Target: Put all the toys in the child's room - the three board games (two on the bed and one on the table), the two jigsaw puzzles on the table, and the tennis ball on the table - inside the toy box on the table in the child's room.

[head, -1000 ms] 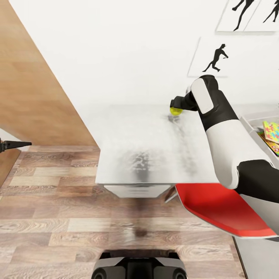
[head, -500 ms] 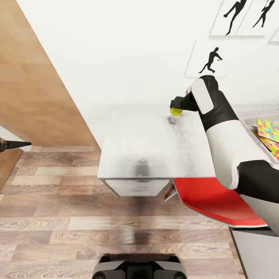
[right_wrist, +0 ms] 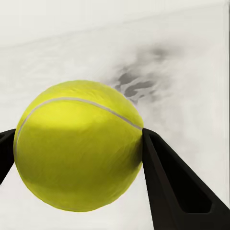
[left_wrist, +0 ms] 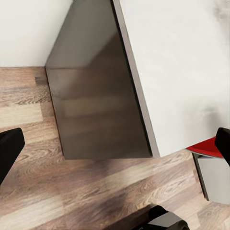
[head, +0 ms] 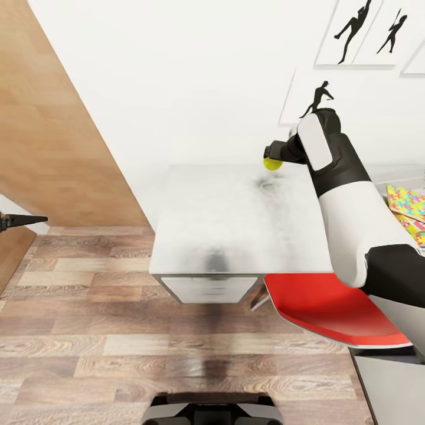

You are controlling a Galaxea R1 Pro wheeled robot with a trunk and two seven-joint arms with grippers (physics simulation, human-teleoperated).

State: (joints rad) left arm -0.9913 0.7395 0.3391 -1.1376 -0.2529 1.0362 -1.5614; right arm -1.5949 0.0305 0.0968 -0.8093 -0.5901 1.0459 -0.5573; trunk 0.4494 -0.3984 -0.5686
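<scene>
The right end effector [head: 275,159] is clamped on the tennis ball [head: 272,164], holding it clear above the far part of the worktop [head: 236,224], where a blurred dark shadow lies on the pale surface below it. In the right wrist view the ball [right_wrist: 79,143] sits between the two dark fingers [right_wrist: 167,177], pressed on both sides (its white seam curves across the top). At the right edge of the head view the jigsaw puzzles [head: 407,203] lie in bright interlocking colours, apparently inside the toy box [head: 378,177], though little of its rim shows. A red chair seat [head: 330,310] sits just in front of the worktop. The left end effector [head: 18,221] hangs over the wooden floor [head: 77,330], well apart from the worktop; in its wrist view the fingertips [left_wrist: 9,148] stand wide apart.
</scene>
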